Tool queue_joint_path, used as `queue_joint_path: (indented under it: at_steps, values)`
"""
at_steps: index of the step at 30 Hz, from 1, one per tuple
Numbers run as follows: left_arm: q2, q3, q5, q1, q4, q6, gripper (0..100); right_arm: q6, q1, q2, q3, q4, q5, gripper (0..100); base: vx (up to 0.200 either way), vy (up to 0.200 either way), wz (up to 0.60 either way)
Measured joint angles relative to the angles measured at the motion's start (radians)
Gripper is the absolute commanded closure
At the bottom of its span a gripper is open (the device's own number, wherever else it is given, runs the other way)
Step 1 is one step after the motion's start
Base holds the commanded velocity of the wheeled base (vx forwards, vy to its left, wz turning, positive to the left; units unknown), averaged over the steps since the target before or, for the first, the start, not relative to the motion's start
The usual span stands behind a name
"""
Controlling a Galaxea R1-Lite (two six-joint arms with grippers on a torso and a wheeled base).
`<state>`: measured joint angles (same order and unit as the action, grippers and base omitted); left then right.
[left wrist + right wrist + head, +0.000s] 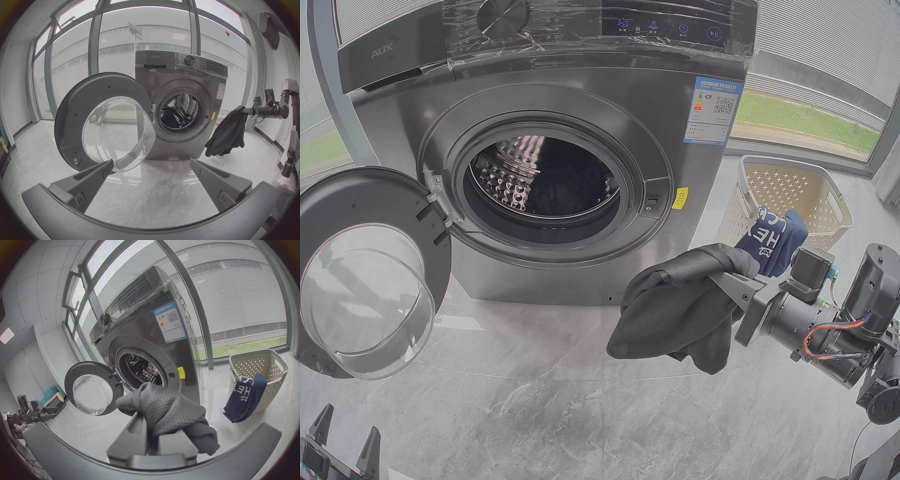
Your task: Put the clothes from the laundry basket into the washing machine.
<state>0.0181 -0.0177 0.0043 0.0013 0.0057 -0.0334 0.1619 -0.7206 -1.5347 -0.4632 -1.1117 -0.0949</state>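
A grey front-loading washing machine stands ahead with its round door swung wide to the left. Dark clothing lies inside the drum. My right gripper is shut on a dark grey garment that hangs above the floor, to the right of and below the drum opening. In the right wrist view the grey garment drapes over the shut fingers. A beige laundry basket stands right of the machine with a navy printed shirt draped over its front rim. My left gripper is open and empty, low at the left.
Grey marble-look floor stretches in front of the machine. Tall windows stand behind and to the right of the machine. The open door juts out over the floor on the left side.
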Motion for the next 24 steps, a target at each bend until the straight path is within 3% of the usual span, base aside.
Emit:
queue_joint_path:
  at_steps: [10,24]
  values:
    - [0.0,0.0,0.001,0.0,0.0,0.0,0,0.001,0.0,-0.002,0.0,0.0,0.0,100,-0.02,0.0,0.0]
    - [0.0,0.0,0.0,0.0,0.0,0.0,0,0.001,0.001,-0.004,0.001,0.0,0.0,100,0.0,0.2,0.0]
